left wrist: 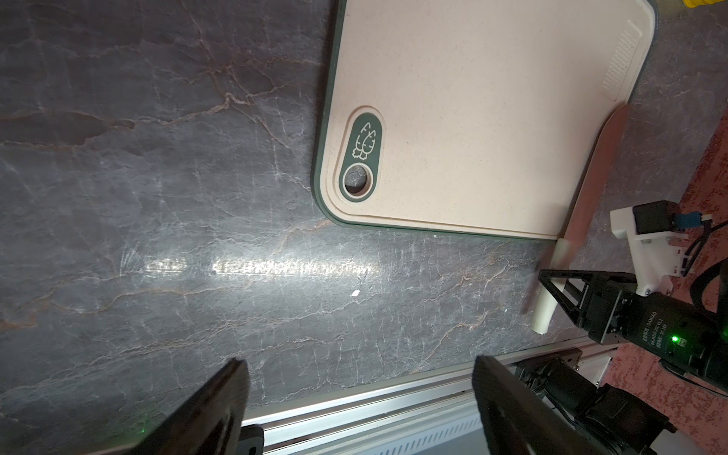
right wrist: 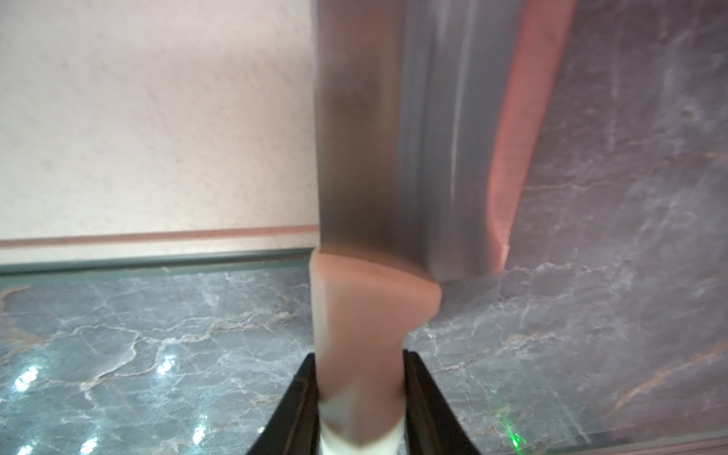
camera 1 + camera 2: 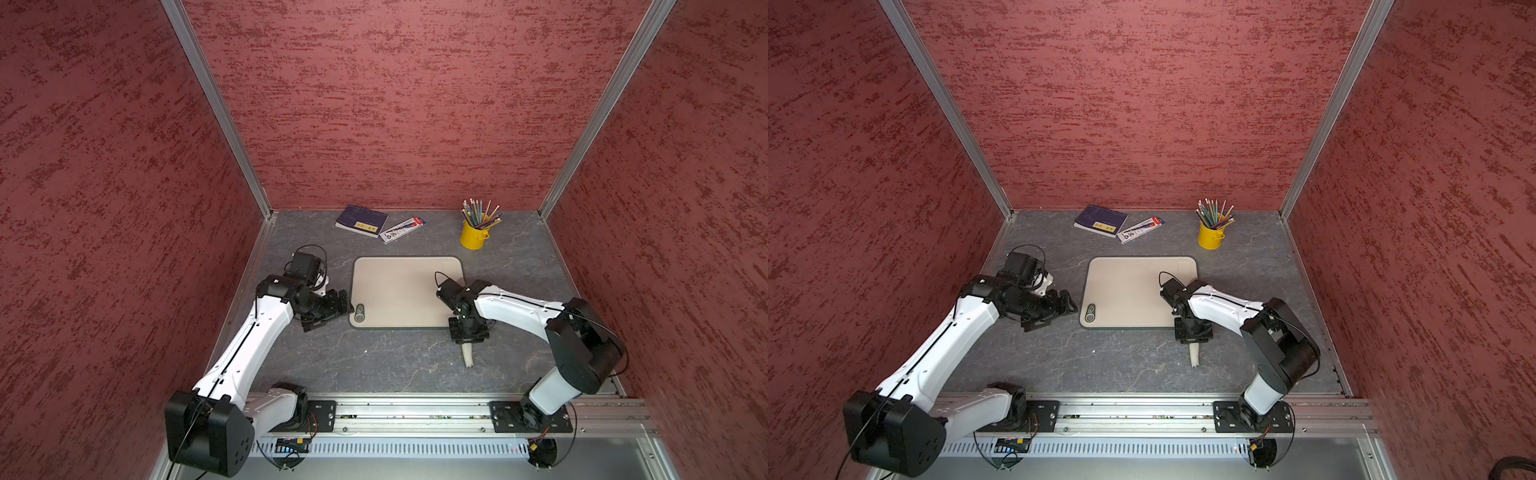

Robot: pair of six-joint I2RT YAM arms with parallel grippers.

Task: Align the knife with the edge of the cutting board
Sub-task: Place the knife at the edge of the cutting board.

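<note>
The beige cutting board (image 3: 399, 291) (image 3: 1125, 291) lies flat mid-table, its green badge (image 1: 360, 155) at the near left corner. The knife (image 2: 394, 138) runs close along the board's right short edge (image 1: 598, 165). Its pale handle (image 3: 468, 355) (image 3: 1195, 356) sticks out past the near right corner toward the front. My right gripper (image 3: 466, 340) (image 3: 1192, 340) (image 2: 360, 356) is shut on that handle. In both top views the right arm hides the blade. My left gripper (image 3: 330, 313) (image 3: 1054, 311) (image 1: 357, 360) hangs open and empty left of the board (image 1: 472, 118).
At the back stand a dark-blue booklet (image 3: 361, 221), a flat pencil pack (image 3: 402, 229) and a yellow cup of pencils (image 3: 473, 235). Red walls close three sides. An aluminium rail (image 3: 415, 411) with the arm bases runs along the front.
</note>
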